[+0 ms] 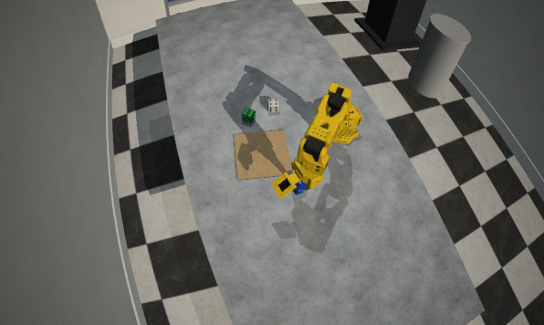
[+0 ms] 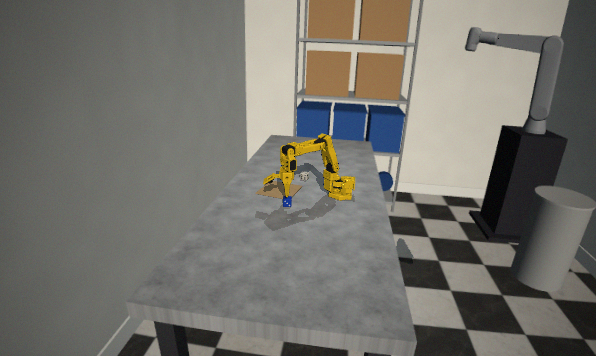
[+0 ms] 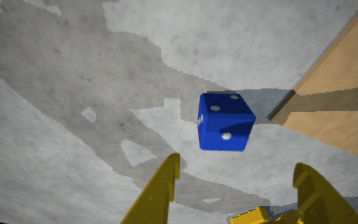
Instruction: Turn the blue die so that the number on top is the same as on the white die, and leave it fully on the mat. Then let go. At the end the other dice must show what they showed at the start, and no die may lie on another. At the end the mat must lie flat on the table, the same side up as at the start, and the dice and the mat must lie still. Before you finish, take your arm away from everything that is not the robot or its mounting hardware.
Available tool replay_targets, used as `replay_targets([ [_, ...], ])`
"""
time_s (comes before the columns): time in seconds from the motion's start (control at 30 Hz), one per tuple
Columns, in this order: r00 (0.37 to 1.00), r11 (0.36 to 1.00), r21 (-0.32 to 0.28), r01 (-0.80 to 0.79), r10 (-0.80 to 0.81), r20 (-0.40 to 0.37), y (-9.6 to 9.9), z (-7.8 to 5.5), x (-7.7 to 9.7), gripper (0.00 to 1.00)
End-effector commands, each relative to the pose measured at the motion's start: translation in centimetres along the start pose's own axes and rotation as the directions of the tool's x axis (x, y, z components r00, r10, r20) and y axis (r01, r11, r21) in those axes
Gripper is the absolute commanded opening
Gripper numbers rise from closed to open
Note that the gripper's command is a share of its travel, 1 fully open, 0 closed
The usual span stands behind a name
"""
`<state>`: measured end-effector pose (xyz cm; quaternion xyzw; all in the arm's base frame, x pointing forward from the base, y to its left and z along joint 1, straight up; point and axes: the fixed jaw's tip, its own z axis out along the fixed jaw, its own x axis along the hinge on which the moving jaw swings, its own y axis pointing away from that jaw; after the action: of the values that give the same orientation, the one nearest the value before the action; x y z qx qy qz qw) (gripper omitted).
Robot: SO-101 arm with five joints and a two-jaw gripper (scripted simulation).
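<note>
Blue die [image 3: 225, 122] is sitting on the bench [image 1: 257, 256], off the mat [image 1: 262, 154], just beside the mat's near corner and not touching it. Wrist view is showing 1 pip on its top face and 2 pips on a side face; other faces cannot be read.

Gripper [image 3: 240, 192] is hanging right above the die, pointing down, the 2 yellow fingers spread part way with nothing between them, die showing in the gap ahead of the tips. Spread looks wider than the die, so likely lining up to straddle it for a pinch and a roll. In the top view the arm [image 1: 323, 132] is reaching out from its base over the mat corner, covering most of the die.

White die [image 1: 273, 105] and green die [image 1: 248, 115] are sitting on the bench beyond the mat's far edge, near each other, apart, well away from the gripper, so no real risk of bumping them. White die's top number is too small to read for sure.

Task is early: die not yet gripped, not turned, not on the mat. Mat is lying flat.
</note>
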<state>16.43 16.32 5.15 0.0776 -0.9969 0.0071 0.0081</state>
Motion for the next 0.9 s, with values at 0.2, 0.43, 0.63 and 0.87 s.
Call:
replay_targets([
  [0.2, 0.997, 0.998, -0.058, 0.002, 0.003, 0.083, 0.63, -1.92, -0.71, 0.35],
  [0.43, 0.995, 0.998, -0.069, -0.008, 0.015, 0.096, 0.50, -2.65, -0.55, 0.35],
  [0.63, 0.995, 0.998, -0.069, -0.008, 0.015, 0.096, 0.50, -2.65, -0.55, 0.35],
  [0.87, 0.995, 0.998, -0.069, -0.008, 0.015, 0.096, 0.50, -2.65, -0.55, 0.35],
])
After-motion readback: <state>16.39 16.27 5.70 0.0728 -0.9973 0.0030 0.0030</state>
